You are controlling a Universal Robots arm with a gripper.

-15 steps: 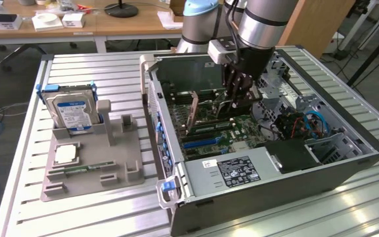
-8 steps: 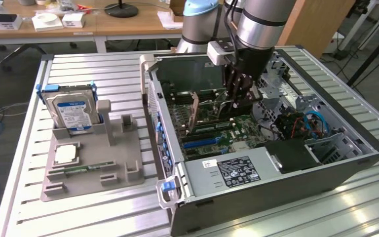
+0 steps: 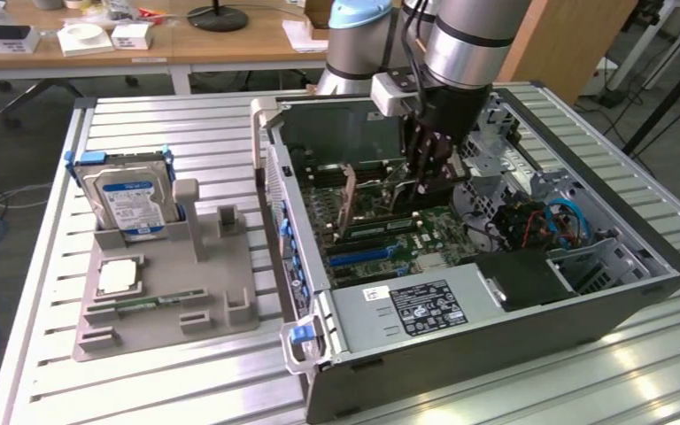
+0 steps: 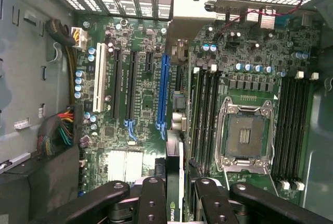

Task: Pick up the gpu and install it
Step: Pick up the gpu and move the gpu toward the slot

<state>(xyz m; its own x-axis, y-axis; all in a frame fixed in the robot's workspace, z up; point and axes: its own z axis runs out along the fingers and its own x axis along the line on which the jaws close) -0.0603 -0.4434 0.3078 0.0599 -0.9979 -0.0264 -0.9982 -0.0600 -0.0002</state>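
Black-faced gpu [image 4: 174, 209] sits clenched edge-on in my gripper [image 4: 179, 185] by the blue slot [image 4: 164, 91], picked up but seemingly not yet seated.

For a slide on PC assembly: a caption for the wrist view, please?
The gripper holds the gpu edge-on over the motherboard, close beside the long blue expansion slot.

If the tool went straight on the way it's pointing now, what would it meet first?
Probably the motherboard, close to the blue slot; the gpu gripped in the tool would touch before the fingers do. Depth is hard to judge here.
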